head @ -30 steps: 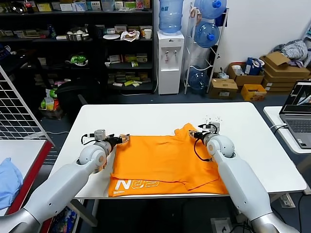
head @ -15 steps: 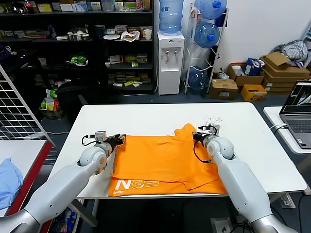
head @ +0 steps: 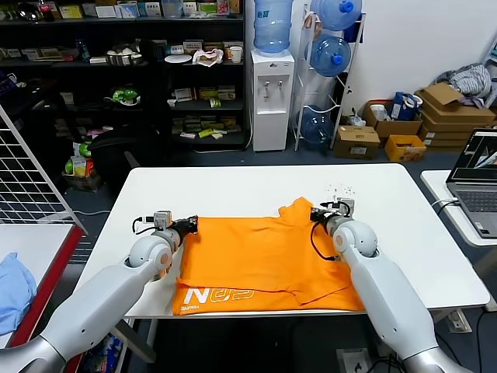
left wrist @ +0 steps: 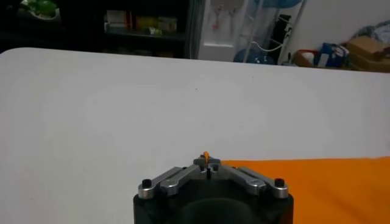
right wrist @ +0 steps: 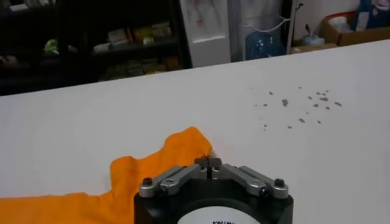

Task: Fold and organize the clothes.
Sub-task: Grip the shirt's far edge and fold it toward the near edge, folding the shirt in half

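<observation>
The clothes are one bright orange T-shirt [head: 256, 256] lying flat on the white table [head: 233, 186], with white lettering [head: 221, 295] along its near edge. My left gripper [head: 192, 223] sits at the shirt's far left corner. In the left wrist view that gripper [left wrist: 207, 162] is shut, a sliver of the orange cloth [left wrist: 317, 182] pinched between its tips. My right gripper [head: 314, 215] is at the far right corner, where the cloth bunches up. The right wrist view shows this gripper [right wrist: 208, 162] shut against the raised orange fold [right wrist: 164, 155].
A laptop [head: 477, 183] rests on a side table at the right. A light blue cloth [head: 14, 287] lies on the low table at the left, beside a wire rack [head: 23, 179]. Bare white tabletop stretches beyond the shirt, with small dark specks [right wrist: 298, 103].
Both grippers have gone from open to shut on the shirt's far corners. The arms have barely shifted and the shirt lies as before.
</observation>
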